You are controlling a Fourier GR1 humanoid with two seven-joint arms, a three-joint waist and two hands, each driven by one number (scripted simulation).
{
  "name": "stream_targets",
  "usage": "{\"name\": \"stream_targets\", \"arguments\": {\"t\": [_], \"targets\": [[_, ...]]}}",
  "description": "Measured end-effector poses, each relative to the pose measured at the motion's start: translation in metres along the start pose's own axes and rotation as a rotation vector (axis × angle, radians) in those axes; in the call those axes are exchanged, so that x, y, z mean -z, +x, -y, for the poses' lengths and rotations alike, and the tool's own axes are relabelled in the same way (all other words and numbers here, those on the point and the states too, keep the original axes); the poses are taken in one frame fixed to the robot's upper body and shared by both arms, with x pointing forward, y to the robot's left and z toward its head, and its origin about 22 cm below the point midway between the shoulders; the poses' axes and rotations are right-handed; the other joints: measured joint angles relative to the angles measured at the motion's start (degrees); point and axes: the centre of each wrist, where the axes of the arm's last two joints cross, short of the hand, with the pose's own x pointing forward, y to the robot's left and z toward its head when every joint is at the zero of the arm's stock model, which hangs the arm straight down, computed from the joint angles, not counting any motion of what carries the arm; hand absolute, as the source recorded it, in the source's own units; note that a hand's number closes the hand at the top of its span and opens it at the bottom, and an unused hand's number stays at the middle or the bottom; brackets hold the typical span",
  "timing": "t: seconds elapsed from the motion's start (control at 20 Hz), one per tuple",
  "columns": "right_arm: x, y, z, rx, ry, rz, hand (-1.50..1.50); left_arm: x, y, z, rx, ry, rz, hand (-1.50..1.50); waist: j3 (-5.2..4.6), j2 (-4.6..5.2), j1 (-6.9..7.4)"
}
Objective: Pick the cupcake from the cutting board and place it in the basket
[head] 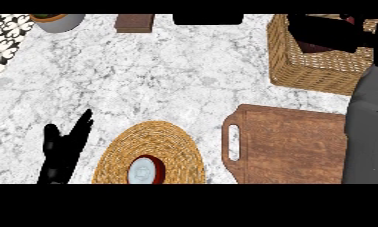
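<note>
The wicker basket [310,73] stands at the back right of the counter. My right forearm [362,121] runs up the right edge, and my right hand [328,31] hangs over the basket's opening, hiding most of its inside. A dark reddish patch [316,48] shows just under the hand inside the basket; I cannot tell whether it is the cupcake. Nothing lies on the brown cutting board [291,146] at the front right, its handle slot to the left. My left hand [63,151] rests open at the lower left, fingers up.
A round woven mat [159,141] lies at the front centre with a red-rimmed cup [145,172] on it. Along the back edge stand a grey plant pot [57,21], a brown block [134,22] and a black object [207,19].
</note>
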Motion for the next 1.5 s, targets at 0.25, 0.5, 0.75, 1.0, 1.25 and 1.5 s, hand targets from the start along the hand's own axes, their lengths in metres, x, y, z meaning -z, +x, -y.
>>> {"name": "stream_targets", "arguments": {"t": [0.25, 0.5, 0.75, 1.0, 1.25, 1.5], "targets": [[0.039, 0.005, 0.035, -0.014, -0.050, -0.047, 1.50, -0.001, 0.003, -0.002, -0.002, 0.000, 0.000, 0.00, -0.08, 0.15, 0.30], [0.071, -0.013, 0.054, -0.035, -0.061, -0.079, 1.50, 0.000, 0.005, -0.005, -0.007, 0.000, -0.009, 0.00, -0.07, 0.22, 0.45], [0.102, -0.036, 0.056, -0.081, -0.061, -0.095, 1.50, 0.001, 0.004, 0.000, -0.008, -0.013, 0.002, 0.00, -0.07, 0.36, 0.76], [0.128, -0.063, 0.048, -0.078, -0.057, -0.109, 1.50, 0.000, 0.005, -0.003, -0.004, -0.019, 0.007, 0.00, -0.07, 0.47, 1.10], [0.144, -0.096, 0.037, 0.008, -0.059, -0.154, 1.50, 0.003, 0.004, 0.000, -0.009, -0.023, 0.005, 0.00, 0.05, 0.50, 1.22], [0.152, -0.131, 0.032, 0.103, -0.056, -0.186, 1.50, 0.001, 0.005, -0.002, 0.000, -0.019, 0.007, 0.00, 0.02, 0.51, 1.24]]}}
